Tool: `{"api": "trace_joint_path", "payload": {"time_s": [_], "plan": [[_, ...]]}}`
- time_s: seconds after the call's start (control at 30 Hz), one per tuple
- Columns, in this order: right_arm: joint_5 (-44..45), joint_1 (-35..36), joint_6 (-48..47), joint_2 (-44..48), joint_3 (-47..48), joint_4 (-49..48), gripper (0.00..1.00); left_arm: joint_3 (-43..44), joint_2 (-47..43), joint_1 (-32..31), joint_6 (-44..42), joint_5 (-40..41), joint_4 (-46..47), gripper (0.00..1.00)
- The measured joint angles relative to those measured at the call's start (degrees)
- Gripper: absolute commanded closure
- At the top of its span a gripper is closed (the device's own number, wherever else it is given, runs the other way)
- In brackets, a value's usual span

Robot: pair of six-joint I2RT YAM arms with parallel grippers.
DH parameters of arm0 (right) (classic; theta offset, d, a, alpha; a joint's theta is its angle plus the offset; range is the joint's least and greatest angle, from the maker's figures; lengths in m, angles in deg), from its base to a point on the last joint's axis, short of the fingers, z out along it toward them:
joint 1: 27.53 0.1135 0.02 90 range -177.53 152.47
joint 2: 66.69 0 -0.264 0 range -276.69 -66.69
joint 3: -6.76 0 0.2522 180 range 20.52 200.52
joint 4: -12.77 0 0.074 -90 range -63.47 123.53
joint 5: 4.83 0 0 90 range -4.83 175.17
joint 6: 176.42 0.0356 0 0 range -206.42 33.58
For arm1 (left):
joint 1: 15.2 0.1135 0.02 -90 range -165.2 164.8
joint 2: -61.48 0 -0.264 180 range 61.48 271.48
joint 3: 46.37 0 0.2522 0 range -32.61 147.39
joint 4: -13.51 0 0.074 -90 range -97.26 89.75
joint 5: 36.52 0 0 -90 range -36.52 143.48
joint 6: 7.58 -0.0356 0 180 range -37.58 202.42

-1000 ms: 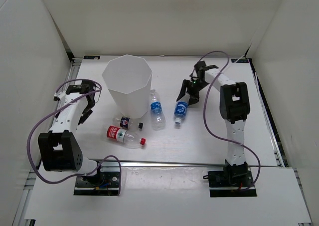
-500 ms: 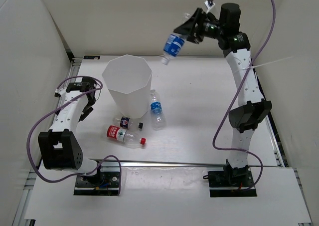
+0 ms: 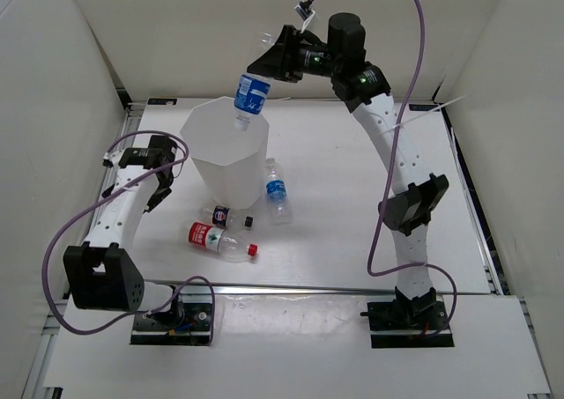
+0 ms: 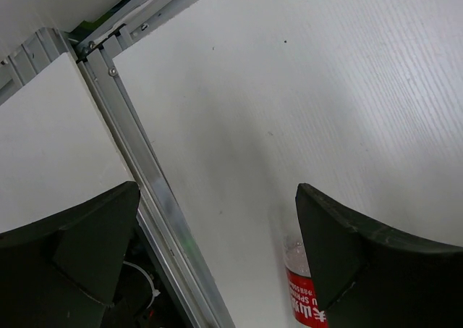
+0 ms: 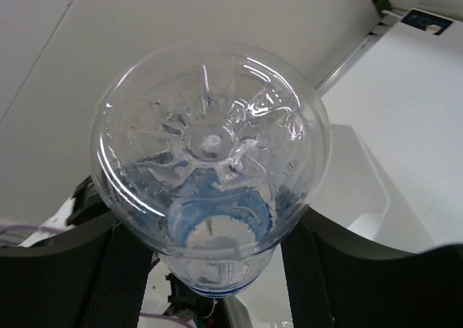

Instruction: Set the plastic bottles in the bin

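Observation:
My right gripper (image 3: 264, 68) is raised high and shut on a blue-labelled plastic bottle (image 3: 251, 93), which hangs tilted with its cap down over the far rim of the white faceted bin (image 3: 222, 157). The right wrist view looks at this bottle's clear base (image 5: 210, 147) between my two fingers (image 5: 121, 277). Three more bottles lie on the table: a blue-labelled one (image 3: 277, 192) to the right of the bin, and a short dark-labelled one (image 3: 220, 214) and a red-labelled one (image 3: 216, 239) in front of it. My left gripper (image 3: 160, 186) is open and empty to the left of the bin. Its wrist view catches the red-labelled bottle (image 4: 307, 303) by the right finger.
A metal rail (image 4: 145, 183) runs along the table's left edge under my left gripper. White walls close in the table on the left, back and right. A purple cable (image 3: 388, 29) loops above my right arm.
My right arm has lifted the blue-labelled bottle off the table and swung it up and left to above the bin. My left arm has shifted only slightly.

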Motion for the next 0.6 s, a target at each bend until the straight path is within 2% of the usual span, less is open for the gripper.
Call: {"api": "trace_joint_path", "payload": {"time_s": [0.13,0.17,0.23,0.3,0.33,0.37,0.43,0.47,0.53,0.57,0.6], "plan": [[2.64,0.04,-2.12,-1.46,0.00,1.57,0.87,0.00,-3.02,-0.68,-1.68,-0.31,0.26,0.00],[3.28,0.24,-2.64,-1.73,0.00,2.25,0.81,0.00,-3.82,-0.87,-2.25,-0.52,0.50,0.00],[4.42,1.01,-4.13,-2.05,0.00,4.07,0.77,0.00,-5.42,-1.18,-3.45,-1.14,1.29,0.00],[5.33,2.19,-5.33,-2.19,0.00,5.75,0.68,-0.17,-7.34,-1.44,-4.90,-1.99,2.67,0.00],[5.51,2.80,-5.95,-2.19,0.00,6.45,0.62,-0.44,-8.46,-1.46,-5.66,-2.51,3.52,0.00],[5.79,3.23,-6.62,-2.19,0.00,6.97,0.47,-0.85,-9.60,-1.46,-6.29,-3.06,4.39,0.00],[6.16,4.20,-7.74,-2.19,-0.26,7.63,0.36,-1.84,-11.50,-1.49,-7.52,-4.11,5.75,0.00],[6.51,4.61,-8.50,-2.10,-0.55,8.04,0.25,-2.29,-12.15,-1.49,-8.02,-4.46,6.32,0.00],[7.54,5.11,-9.55,-1.90,-1.36,9.16,0.11,-3.26,-13.07,-1.49,-9.03,-5.25,7.26,0.00],[8.35,5.29,-10.10,-1.64,-1.86,9.92,0.00,-3.72,-13.29,-1.49,-9.55,-5.77,7.69,0.00],[9.22,5.38,-10.62,-1.14,-2.71,10.58,0.00,-4.17,-13.38,-1.49,-10.01,-6.34,8.17,0.00]]}}
